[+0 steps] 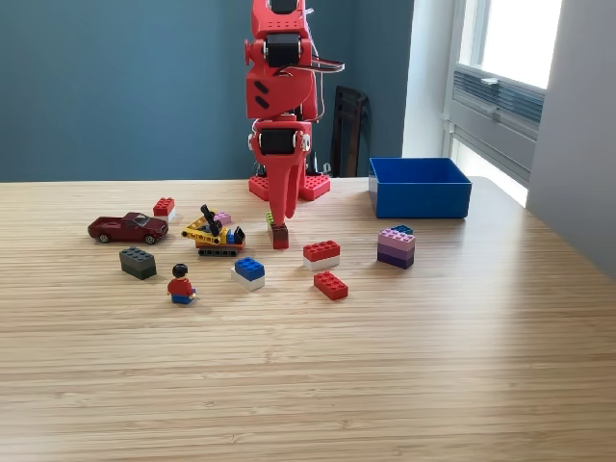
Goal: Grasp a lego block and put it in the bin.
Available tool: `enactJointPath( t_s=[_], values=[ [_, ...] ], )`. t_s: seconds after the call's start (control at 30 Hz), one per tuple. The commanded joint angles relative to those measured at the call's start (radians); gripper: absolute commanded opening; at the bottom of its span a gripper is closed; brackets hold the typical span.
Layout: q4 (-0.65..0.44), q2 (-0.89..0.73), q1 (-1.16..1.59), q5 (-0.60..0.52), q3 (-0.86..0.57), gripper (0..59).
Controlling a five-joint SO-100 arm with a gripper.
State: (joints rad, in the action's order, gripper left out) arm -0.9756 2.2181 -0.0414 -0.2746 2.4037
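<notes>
My red gripper points straight down over the table, in front of the arm's base. Its fingers taper to a narrow tip that meets the top of a small dark red lego block, which stands on the wood. From this side the jaws look close together, and I cannot tell whether they hold the block. A small green piece shows just behind the tip. The bright blue bin sits at the back on the exterior view's right, well apart from the gripper.
Scattered around are a red-and-white block, a red block, a blue-and-white block, a purple stack, a grey block, a minifigure, a yellow excavator, a dark red car and a red block.
</notes>
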Motion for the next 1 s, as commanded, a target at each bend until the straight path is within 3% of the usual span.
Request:
enactJointPath(
  t_s=[0.03, 0.23, 0.4, 0.63, 1.0],
  values=[
    [0.0, -0.002, -0.005, 0.021, -0.095, 11.4],
    [0.008, -0.002, -0.003, 0.074, -0.086, 6.5],
    [0.015, -0.005, 0.0, 0.064, -0.094, 6.7],
    [0.012, -0.006, 0.021, 0.028, -0.17, 15.2],
    [-0.015, -0.018, 0.118, 0.005, -0.367, 20.1]
  ],
)
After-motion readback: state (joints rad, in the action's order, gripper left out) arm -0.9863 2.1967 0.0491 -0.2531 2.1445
